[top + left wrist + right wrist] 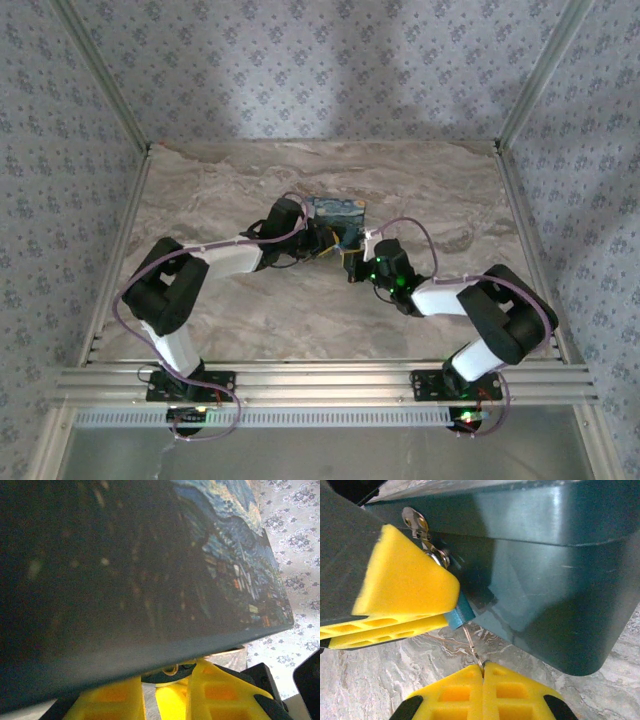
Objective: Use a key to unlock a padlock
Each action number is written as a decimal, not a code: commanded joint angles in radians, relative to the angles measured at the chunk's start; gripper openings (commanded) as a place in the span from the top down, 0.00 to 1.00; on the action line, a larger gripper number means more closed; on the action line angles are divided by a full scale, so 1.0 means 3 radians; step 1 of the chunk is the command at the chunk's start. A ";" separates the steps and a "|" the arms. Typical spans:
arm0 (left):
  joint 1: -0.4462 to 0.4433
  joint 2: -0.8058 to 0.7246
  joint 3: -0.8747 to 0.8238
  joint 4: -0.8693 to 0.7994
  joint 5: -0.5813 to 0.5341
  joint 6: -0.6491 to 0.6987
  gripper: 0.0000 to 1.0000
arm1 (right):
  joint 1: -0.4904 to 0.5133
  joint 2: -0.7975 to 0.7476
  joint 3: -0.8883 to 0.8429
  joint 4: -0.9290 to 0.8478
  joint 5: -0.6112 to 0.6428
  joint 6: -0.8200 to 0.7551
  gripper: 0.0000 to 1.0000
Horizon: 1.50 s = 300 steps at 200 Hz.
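- Your right gripper (482, 667) has its yellow pads pressed flat together, pinching a thin metal sliver that I take to be the key (471, 642) seen edge-on; it runs up from the fingertips and meets the end of the small teal padlock in your left fingers, so you cannot see its tip.
- The padlock (421, 526) is the small teal piece between your left fingers; it sits right against the tip of one left finger in the right wrist view.
- Your left gripper (170, 677) has its fingers narrowly apart with that small teal piece between them; I judge it is clamped on the padlock and bracing it against the box.
- The step in hand looks like seating and turning the key; whether it is already in the keyway I cannot tell.
- Line the sliver up with the lock body before you push; a blade this thin will likely bend or slip between the foam pads if you load it sideways.
- Turn from the wrist, slowly, with the left grip firm, so the padlock does not swing with the key.
- Both grippers are crowded together at the box front, so make small moves.
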 commanded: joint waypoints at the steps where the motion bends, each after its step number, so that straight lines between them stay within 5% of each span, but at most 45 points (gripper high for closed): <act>1: -0.0082 -0.0028 0.0014 -0.0007 0.0225 -0.0034 0.79 | -0.0077 0.0054 0.0188 0.0405 -0.0123 0.0150 1.00; 219: -0.0082 -0.0003 -0.0006 -0.0008 0.0215 -0.0024 0.79 | -0.0370 0.0177 0.0381 0.0390 -0.0729 0.0351 1.00; 300: -0.0093 0.0018 -0.0012 0.0008 0.0222 -0.0036 0.79 | -0.0346 0.0181 0.0436 0.0474 -0.0620 0.0299 1.00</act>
